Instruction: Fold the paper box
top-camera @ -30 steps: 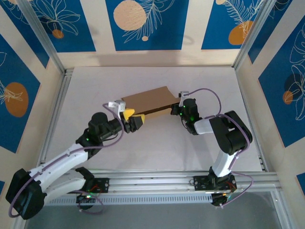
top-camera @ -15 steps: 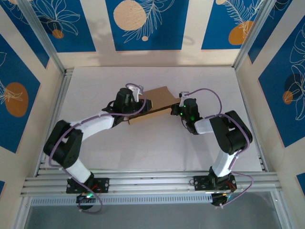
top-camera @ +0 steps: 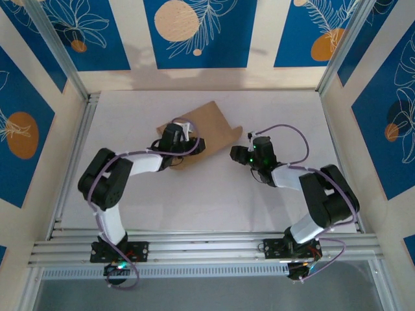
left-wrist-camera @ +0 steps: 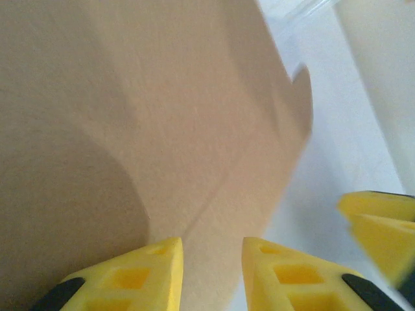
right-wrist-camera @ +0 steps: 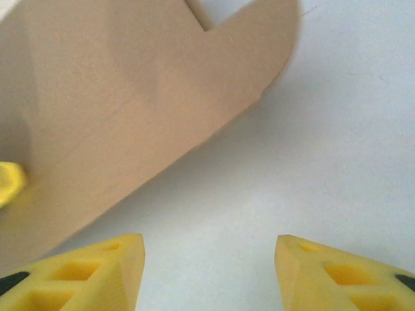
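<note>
The paper box [top-camera: 214, 125] is a brown cardboard piece, tilted up at the middle of the white table. My left gripper [top-camera: 196, 145] sits at its near left edge. In the left wrist view the cardboard [left-wrist-camera: 162, 116] runs down between the narrow-set yellow fingers, but the left gripper [left-wrist-camera: 213, 249] is part open, not shut on it. My right gripper [top-camera: 235, 155] stands open just right of the box and apart from it. In the right wrist view, bare table lies between the jaws of the right gripper [right-wrist-camera: 209, 249], and the box's notched flap [right-wrist-camera: 142, 91] is at the upper left.
The white table [top-camera: 214, 194] has free room in front of and to the right of the box. Aluminium rails [top-camera: 207, 246] run along the near edge, and posts stand at the sides. Walls with blue panels close off the back and sides.
My left arm swung in to the box's near left edge and its jaws partly closed there. My right gripper opened, let go of the box's right end and drew back. The box turned and tilted up.
</note>
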Available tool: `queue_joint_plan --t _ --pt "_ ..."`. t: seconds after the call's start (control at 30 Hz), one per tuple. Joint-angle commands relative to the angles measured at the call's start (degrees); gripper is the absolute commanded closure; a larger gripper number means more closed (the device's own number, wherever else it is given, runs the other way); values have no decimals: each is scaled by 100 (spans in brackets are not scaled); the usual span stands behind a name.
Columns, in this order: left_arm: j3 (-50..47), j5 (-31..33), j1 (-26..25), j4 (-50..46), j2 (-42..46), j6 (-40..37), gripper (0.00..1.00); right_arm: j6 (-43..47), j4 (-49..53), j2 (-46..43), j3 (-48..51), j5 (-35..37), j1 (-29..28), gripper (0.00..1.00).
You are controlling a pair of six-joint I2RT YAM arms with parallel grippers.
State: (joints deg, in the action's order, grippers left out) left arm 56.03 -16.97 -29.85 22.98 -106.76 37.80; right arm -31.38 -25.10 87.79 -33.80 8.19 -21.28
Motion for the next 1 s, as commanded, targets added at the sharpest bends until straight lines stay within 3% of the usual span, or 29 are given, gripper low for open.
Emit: queue_joint_plan --t 0.0,0.17,0.3,0.43,0.5,0.67,0.73,0.87,0.97 --pt "-105 -47 80 -198 -306 176 70 -376 584 -429 145 183 18 43" --pt "-31 -122 119 -268 -502 240 70 -596 1285 -1103 181 680 53 44" --pt "-53 -251 169 -200 -403 274 69 -281 2299 -1359 -616 706 62 48" --pt "55 -427 326 -318 27 224 63 201 2677 -1303 -1317 513 61 54" --pt "268 -577 397 -588 246 163 59 403 2447 -1227 -1514 260 80 60" --pt "722 -634 514 -1189 709 -256 54 -133 2911 -858 -2358 -74 257 95" --pt "959 -505 514 -1567 842 -644 53 39 3035 -753 -2574 -223 256 100" --pt "1497 -230 719 -2115 841 -1098 61 176 2018 -868 -2221 -1056 250 100" --pt "1877 -132 1066 -2140 477 -1031 75 56 2078 -631 -2487 -1672 237 100"
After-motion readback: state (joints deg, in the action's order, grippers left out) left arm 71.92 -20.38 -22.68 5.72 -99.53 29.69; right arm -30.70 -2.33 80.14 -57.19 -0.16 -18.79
